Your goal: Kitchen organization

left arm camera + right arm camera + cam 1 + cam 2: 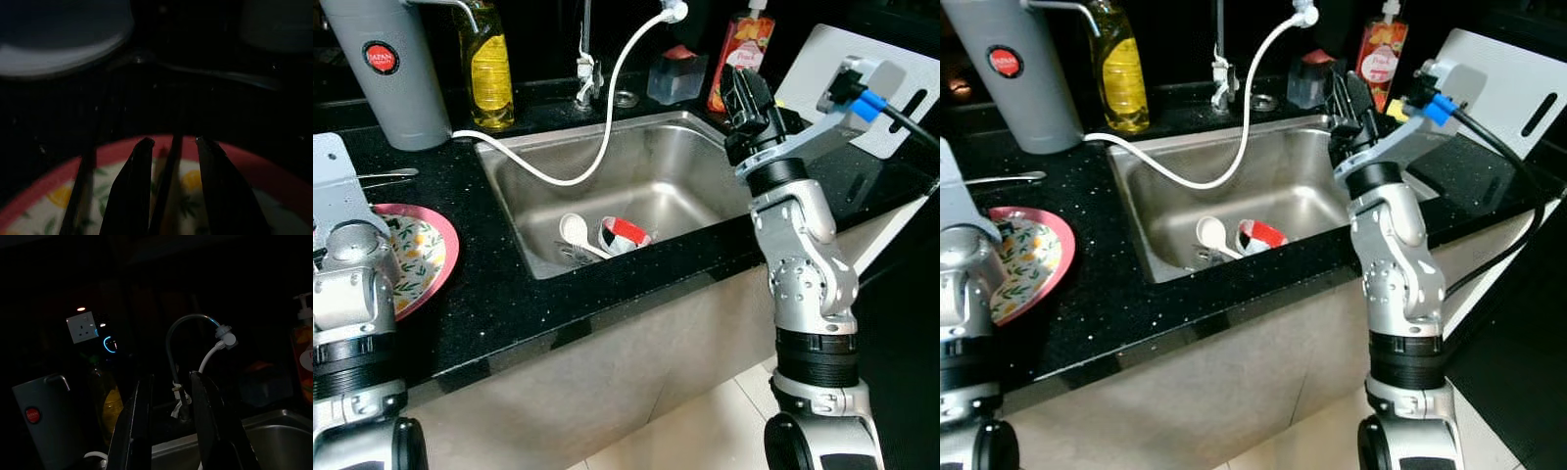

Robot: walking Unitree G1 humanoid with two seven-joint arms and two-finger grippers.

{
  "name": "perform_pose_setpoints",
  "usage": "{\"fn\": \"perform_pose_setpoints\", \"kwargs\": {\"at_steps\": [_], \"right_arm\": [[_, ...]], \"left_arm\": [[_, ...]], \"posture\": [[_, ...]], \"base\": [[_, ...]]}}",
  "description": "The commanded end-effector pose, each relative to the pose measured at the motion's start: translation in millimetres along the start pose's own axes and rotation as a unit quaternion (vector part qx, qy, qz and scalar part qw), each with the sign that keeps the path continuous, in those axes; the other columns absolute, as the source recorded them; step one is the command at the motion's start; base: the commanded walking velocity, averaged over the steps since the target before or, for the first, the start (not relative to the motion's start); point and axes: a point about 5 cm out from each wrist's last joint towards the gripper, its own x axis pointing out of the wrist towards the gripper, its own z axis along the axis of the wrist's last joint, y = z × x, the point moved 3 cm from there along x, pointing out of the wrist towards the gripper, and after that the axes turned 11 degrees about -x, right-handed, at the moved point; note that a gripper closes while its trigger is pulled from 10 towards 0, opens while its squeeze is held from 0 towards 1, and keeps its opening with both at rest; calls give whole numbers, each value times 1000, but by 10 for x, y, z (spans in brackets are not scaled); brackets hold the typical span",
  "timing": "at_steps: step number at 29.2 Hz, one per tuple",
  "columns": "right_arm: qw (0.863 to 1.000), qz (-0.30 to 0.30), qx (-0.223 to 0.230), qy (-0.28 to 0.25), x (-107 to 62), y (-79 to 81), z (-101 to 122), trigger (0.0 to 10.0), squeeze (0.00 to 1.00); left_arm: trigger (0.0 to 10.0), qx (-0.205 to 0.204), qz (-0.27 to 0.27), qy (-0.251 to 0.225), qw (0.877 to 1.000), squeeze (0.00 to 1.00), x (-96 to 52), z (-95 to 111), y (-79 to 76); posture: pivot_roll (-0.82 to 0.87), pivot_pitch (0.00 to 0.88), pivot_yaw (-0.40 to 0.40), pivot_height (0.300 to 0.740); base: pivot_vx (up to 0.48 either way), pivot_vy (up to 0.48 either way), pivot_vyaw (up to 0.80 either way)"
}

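The right end effector (pixel 744 93), fingers apart and empty, hovers over the sink's (pixel 666 157) far right rim, nearer than the open left end effector (pixel 171 147) above the plate (pixel 421 257) to the spoon (pixel 576 231) and cup (pixel 625 235) lying down-left.

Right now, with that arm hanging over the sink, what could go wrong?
Two things, I'd guess. The right gripper is raised above the sink close to the white hose; a careless swing might snag it. The left gripper hovers over the floral plate, which sits near the counter's front edge, so a clumsy push might slide it off. The cup and white spoon in the basin look safe.
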Motion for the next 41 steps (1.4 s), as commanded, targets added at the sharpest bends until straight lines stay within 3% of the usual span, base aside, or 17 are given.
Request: {"fn": "perform_pose_setpoints", "kwargs": {"at_steps": [1, 13, 15, 16, 17, 19, 20, 21, 22, 23, 26, 34, 36, 37, 39, 40, 41], "right_arm": [[1000, -8, 0, 1, -13, -46, -8, 10000, 0], [1000, -8, 0, 1, -11, -49, -6, 10000, 0], [1000, -8, 0, 1, -11, -49, -4, 10000, 0], [1000, -8, 0, 1, -11, -49, -3, 10000, 0], [1000, -8, 0, 1, -11, -50, -3, 10000, 0], [1000, -8, 0, 1, -11, -52, -2, 10000, 0], [1000, -8, 0, 1, -11, -51, -2, 10000, 0], [1000, -8, 0, 1, -10, -50, -1, 10000, 0], [1000, -8, 0, 1, -10, -50, -1, 10000, 0], [1000, -8, 0, 1, -10, -49, 0, 10000, 0], [1000, -8, 0, 0, -9, -49, 3, 10000, 0], [1000, -8, 0, 0, -7, -51, 8, 10000, 0], [1000, -8, -1, 0, -6, -49, 11, 10000, 0], [1000, -8, -1, 0, -6, -49, 12, 10000, 0], [1000, -8, -1, 0, -6, -49, 12, 10000, 0], [1000, -8, -1, 0, -6, -49, 11, 10000, 0], [1000, -8, -1, 0, -6, -48, 11, 10000, 0]], "left_arm": [[10000, -17, 0, 21, 1000, 0, -17, -65, 0], [10000, -34, 15, 27, 999, 0, -40, -80, 15], [7216, -36, 18, 27, 999, 0, -38, -76, 29], [7216, -37, 19, 28, 999, 0, -37, -75, 33], [4980, -38, 19, 29, 999, 0, -37, -77, 34], [4980, -40, 20, 30, 999, 0, -39, -79, 33], [3255, -42, 21, 31, 998, 0, -40, -83, 32], [2588, -43, 21, 32, 998, 0, -41, -86, 32], [2588, -43, 21, 32, 998, 0, -41, -86, 32], [902, -44, 21, 33, 998, 0, -43, -91, 30], [0, -47, 22, 37, 998, 0, -46, -102, 28], [0, -48, 20, 33, 998, 0, -46, -97, 22], [6118, -36, 16, 22, 999, 0, -47, -63, 12], [10000, -28, 15, 15, 999, 0, -48, -43, 7], [10000, -25, 14, 8, 1000, 0, -52, -18, -3], [10000, -24, 13, 3, 1000, 188, -54, -4, -9], [10000, -26, 15, -1, 1000, 1000, -57, 12, -8]], "posture": [[-67, 101, -30, 740], [-71, 103, -32, 740], [-71, 103, -32, 740], [-71, 103, -32, 740], [-71, 102, -34, 740], [-71, 102, -34, 740], [-72, 102, -34, 740], [-72, 102, -34, 740], [-72, 102, -34, 740], [-73, 101, -34, 740], [-74, 101, -34, 740], [-76, 103, -36, 740], [-77, 103, -36, 740], [-76, 103, -36, 740], [-76, 103, -36, 740], [-76, 103, -36, 740], [-76, 103, -36, 740]], "base": [[0, 0, 0], [0, 0, 0], [0, 0, 0], [0, 0, 0], [0, 0, 0], [0, 0, 0], [0, 0, 0], [0, 0, 0], [0, 0, 0], [0, 0, 0], [0, 0, 0], [0, 0, 0], [0, 0, 0], [0, 0, 0], [0, 0, 0], [0, 0, 0], [0, 0, 0]]}}
